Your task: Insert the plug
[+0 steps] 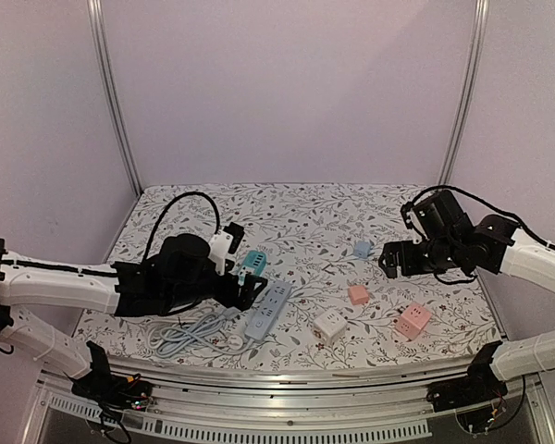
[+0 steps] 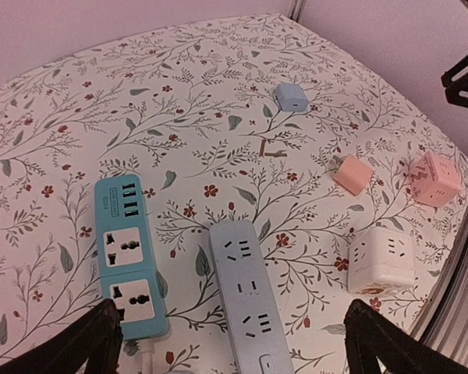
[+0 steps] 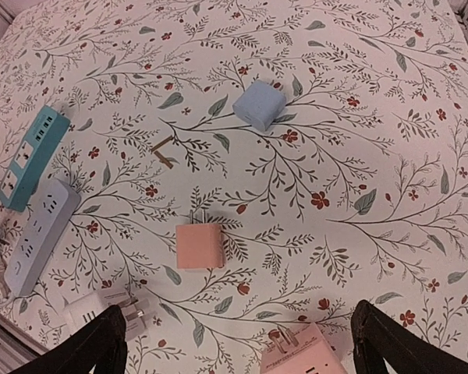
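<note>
Plug (image 3: 199,245), the small pink one: close wide-open right gripper (image 3: 242,343) squarely on its flat sides, then carry to the pale strip (image 2: 246,300) below the equally spread left gripper (image 2: 232,343).

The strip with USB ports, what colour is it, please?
That strip is teal with white sockets, clearest in the left wrist view.

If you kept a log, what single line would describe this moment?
phase: nothing held | left gripper: open, over blue strip | right gripper: open, above peach plug | strip: nothing plugged in
</note>
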You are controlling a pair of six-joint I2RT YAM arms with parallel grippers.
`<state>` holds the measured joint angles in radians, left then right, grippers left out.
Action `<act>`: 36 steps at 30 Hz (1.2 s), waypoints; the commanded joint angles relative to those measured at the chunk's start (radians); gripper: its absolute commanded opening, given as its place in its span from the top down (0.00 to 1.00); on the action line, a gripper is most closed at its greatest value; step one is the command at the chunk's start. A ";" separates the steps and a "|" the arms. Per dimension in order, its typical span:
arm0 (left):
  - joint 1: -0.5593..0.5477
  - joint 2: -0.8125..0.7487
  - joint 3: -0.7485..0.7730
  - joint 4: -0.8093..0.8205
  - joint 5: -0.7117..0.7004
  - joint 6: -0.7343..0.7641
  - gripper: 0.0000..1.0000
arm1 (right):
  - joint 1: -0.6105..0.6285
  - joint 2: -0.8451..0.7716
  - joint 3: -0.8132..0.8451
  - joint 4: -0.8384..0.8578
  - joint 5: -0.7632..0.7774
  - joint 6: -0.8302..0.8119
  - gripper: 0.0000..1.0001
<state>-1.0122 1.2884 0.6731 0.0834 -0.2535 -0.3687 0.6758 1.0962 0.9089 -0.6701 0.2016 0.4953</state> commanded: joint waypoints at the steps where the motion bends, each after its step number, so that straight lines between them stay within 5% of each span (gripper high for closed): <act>1: -0.051 0.039 -0.014 0.105 -0.016 0.064 0.01 | 0.048 0.080 0.033 -0.133 0.126 0.036 0.01; 19: -0.140 0.149 0.015 0.199 -0.057 0.129 0.03 | 0.111 0.396 0.084 0.054 0.050 0.058 0.01; 36: -0.152 0.129 -0.019 0.221 -0.079 0.122 0.03 | 0.138 0.611 0.012 0.286 0.073 -0.017 0.15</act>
<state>-1.1454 1.4261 0.6712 0.2867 -0.3122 -0.2539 0.8055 1.7016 0.9417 -0.4358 0.2512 0.4961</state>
